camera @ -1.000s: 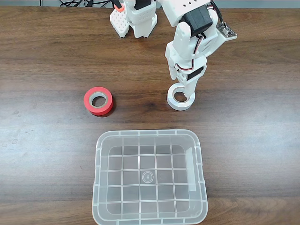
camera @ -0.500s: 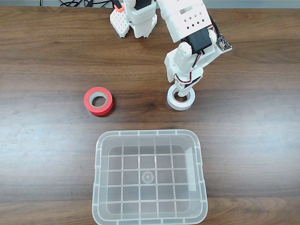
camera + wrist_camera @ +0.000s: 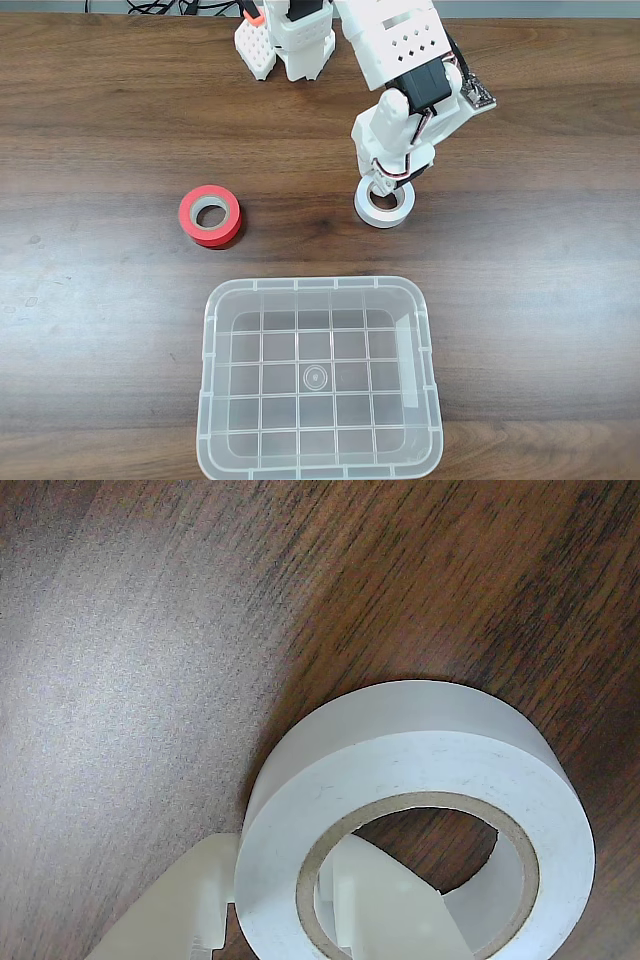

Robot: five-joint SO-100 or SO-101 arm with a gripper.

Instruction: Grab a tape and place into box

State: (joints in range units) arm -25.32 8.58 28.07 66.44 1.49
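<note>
In the fixed view, at the left middle of the frame, a red roll [image 3: 211,215] lies flat on the brown wooden counter [image 3: 100,300]. It is not the one to take. In the lower middle sits the box [image 3: 208,360], clear and with nothing in it, its grid bottom showing. Right of the middle, just above the box and well apart from it, lies the tape [image 3: 385,210], a small white ring flat on the counter. The white arm [image 3: 400,60] comes down from the top of the frame and its gripper [image 3: 385,188] is right at the tape. In the wrist view the tape [image 3: 400,770] fills the lower right of the frame, and one pale finger [image 3: 390,920] pokes up inside the hole while the other finger [image 3: 180,910] sits outside the ring at the lower left. So the gripper has the wall of the ring between its two fingers, set narrow, and it looks to be closing on the tape or just pinching it. I cannot tell if the squeeze is firm yet. To do this step well, I think the gripper should squeeze the ring wall tight, then lift straight up so the tape does not slip or tip, and only then swing down the frame over the box.
</note>
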